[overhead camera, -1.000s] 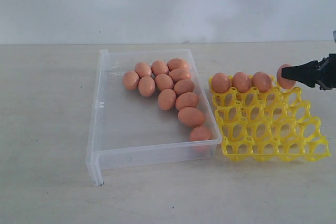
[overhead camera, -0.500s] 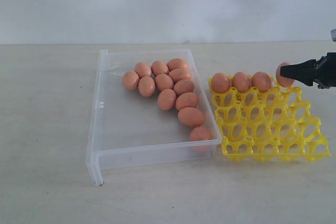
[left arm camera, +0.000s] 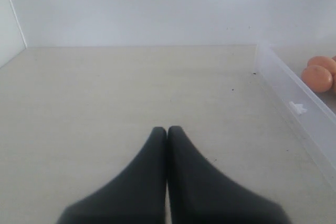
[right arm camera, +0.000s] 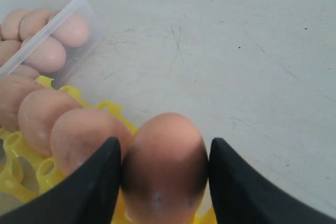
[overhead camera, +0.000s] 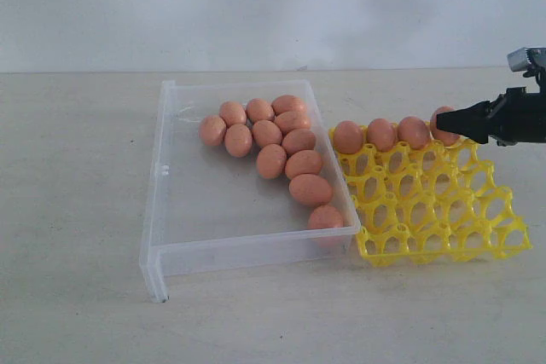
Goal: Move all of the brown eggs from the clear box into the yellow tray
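Note:
Several brown eggs point(overhead camera: 290, 155) lie in the clear box point(overhead camera: 162, 210), mostly along its right side. The yellow tray point(overhead camera: 444, 219) sits against the box's right wall, with three eggs point(overhead camera: 381, 134) in its back row. My right gripper point(overhead camera: 445, 125) reaches in from the right and is shut on a fourth brown egg point(right arm camera: 165, 161), at the back-right end of that row. Its fingers point(right arm camera: 100, 177) press both sides of the egg. My left gripper point(left arm camera: 167, 128) is shut and empty over bare table, left of the box wall point(left arm camera: 294, 95).
A pale wall stands behind the beige table point(overhead camera: 77, 210). The tray's front three rows of cups point(overhead camera: 426, 228) hold nothing. The front-left part of the clear box floor point(overhead camera: 205, 202) is bare.
My right gripper has moved left with the egg. The yellow tray and its three eggs have slid left toward the clear box.

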You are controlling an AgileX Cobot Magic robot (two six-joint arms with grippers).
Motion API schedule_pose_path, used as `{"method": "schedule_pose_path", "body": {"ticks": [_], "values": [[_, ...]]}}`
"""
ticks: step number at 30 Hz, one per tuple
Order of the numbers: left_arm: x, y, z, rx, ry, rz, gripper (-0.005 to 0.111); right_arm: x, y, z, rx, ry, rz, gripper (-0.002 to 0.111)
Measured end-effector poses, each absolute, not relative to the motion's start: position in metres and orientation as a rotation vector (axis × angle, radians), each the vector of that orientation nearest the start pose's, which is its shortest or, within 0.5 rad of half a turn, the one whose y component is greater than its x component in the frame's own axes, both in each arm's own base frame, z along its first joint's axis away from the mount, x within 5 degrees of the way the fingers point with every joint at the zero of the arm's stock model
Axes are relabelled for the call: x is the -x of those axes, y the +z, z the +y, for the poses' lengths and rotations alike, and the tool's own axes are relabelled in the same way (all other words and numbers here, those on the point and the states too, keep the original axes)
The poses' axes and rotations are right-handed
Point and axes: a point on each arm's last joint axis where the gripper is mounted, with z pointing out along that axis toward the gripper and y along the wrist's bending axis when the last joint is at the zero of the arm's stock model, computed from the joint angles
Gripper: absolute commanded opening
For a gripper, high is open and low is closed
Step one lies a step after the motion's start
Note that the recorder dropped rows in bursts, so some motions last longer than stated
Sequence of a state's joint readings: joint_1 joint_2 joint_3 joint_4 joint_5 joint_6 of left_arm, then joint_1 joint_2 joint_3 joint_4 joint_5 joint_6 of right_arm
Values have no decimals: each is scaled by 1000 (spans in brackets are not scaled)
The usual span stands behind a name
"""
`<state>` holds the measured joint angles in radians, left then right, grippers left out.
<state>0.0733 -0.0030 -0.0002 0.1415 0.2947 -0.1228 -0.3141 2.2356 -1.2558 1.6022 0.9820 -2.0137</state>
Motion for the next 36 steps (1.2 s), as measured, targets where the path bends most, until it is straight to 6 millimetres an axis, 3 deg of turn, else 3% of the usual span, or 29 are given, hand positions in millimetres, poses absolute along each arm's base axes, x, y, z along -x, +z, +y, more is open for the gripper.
{"method": "schedule_pose_path", "body": {"ticks": [7,14,18,20,22,23,26,30,33,36], "values": [[-54,187,8,83,98,1771,-4,-417,103,-56,463,754,2026,65],[-54,187,8,83,98,1771,-4,-419,105,-57,412,765,2001,66],[-54,187,8,83,98,1771,-4,-421,123,-56,394,785,1932,64],[-54,187,8,83,98,1771,-4,-420,138,-54,401,800,1884,47],[-54,187,8,83,98,1771,-4,-419,161,-50,433,810,1822,21],[-54,187,8,83,98,1771,-4,-417,173,-44,457,814,1791,0],[-54,187,8,83,98,1771,-4,-412,214,-17,556,835,1694,1],[-54,187,8,83,98,1771,-4,-397,261,46,706,883,1596,1],[-54,187,8,83,98,1771,-4,-382,280,102,849,819,1600,1],[-54,187,8,83,98,1771,-4,-373,278,156,901,531,1729,1]]}}
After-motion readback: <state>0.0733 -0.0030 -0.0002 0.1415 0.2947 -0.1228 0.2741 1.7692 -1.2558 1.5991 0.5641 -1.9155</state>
